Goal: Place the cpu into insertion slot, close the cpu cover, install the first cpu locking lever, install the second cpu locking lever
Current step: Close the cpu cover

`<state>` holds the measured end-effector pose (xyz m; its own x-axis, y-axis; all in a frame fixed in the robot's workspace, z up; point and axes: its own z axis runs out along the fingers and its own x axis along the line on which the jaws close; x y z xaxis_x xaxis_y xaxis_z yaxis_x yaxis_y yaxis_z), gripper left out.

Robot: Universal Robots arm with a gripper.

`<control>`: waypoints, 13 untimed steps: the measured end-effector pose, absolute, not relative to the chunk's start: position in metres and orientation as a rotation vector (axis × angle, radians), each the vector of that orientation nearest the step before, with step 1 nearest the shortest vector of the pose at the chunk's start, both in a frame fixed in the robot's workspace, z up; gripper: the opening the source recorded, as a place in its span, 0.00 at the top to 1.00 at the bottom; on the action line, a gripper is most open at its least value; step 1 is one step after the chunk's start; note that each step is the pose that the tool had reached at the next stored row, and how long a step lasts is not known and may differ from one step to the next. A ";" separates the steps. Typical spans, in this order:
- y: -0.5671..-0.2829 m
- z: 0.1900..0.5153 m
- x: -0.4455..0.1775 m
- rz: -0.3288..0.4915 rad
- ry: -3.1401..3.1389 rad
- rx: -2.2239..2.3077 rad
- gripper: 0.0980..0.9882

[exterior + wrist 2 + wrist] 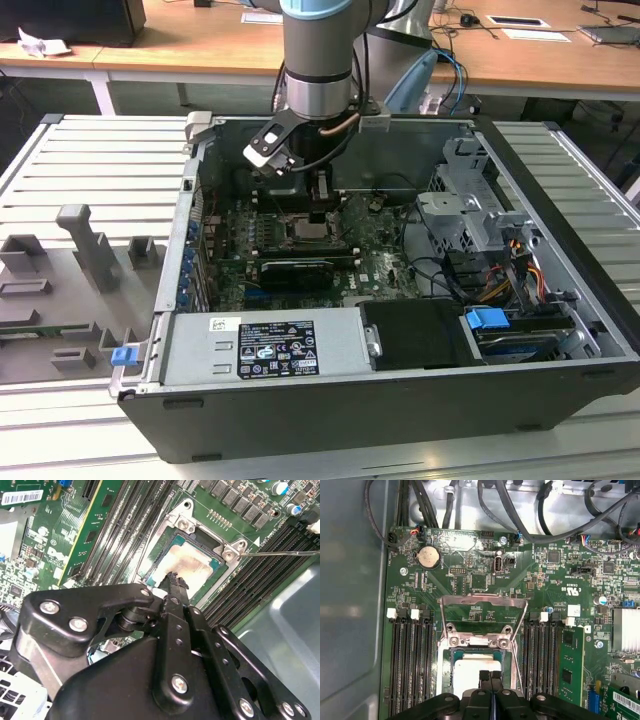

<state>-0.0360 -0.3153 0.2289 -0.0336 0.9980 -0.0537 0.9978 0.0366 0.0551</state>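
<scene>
First wrist view: cpu point(467, 677) flat in the insertion slot point(475, 654), pale top up. Looks like the first step all but finished, judging by how squarely seated. Jaws shut tip to tip, holding nothing, tips down over the chip's top; cannot tell whether touching or just above. Same in the second wrist view: cpu point(192, 562) inside the slot's dark frame, closed tips over one edge.

Cpu cover point(485, 598) not yet closed: swung up and back from the slot on its hinge, board visible through the cut-out. A thin locking lever point(282, 553) released, reaching out over the memory slots point(260, 577). No lever latched, by the look of it.

Closing the cover would call for getting the tips off the chip and round behind the raised frame, then pushing it down without nudging the cpu; probably little room for error.

Around: memory slots on both sides of the socket, a coin battery point(428, 557) beyond the cover, black cables point(520, 510) along the board's edge. In the exterior view, arm point(318, 60) reaching straight down into the open computer case point(400, 410) on the ribbed desk point(560, 160), drive cage point(465, 205) and case walls close by, tight for swinging the wrist.
</scene>
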 end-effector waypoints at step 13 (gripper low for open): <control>-0.315 0.256 -0.033 0.002 2.204 2.128 0.99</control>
<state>-0.0330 -0.3153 0.2561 -0.0334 0.9979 -0.0555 0.9978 0.0365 0.0551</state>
